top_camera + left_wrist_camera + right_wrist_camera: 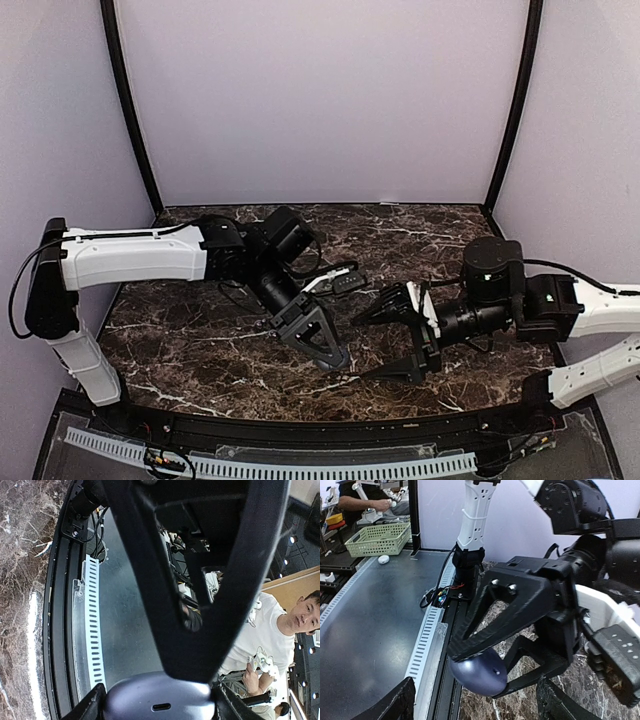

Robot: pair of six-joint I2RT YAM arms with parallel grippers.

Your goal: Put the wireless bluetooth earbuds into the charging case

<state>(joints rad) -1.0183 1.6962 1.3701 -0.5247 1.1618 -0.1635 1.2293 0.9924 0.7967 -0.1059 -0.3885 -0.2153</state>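
Observation:
The charging case [472, 672] is a glossy lavender pebble, closed, clamped between the two black fingers of my left gripper [485, 676] above the marble table's near edge. In the left wrist view the case [160, 696] fills the gap of my left gripper [160, 707], its charging port facing the camera. My right gripper [477, 705] is open, its fingers on either side of the case and apart from it. One right finger [200, 605] crosses in front of the left wrist camera. In the top view both grippers meet, left [338, 360] and right [362, 347]. The earbuds are out of view.
A slotted white cable duct [425, 645] and a black rail run along the table's front edge. Beyond it lies a grey bench with a green basket [377, 537] and a white oval pebble [383, 559]. A person [280, 630] sits beyond.

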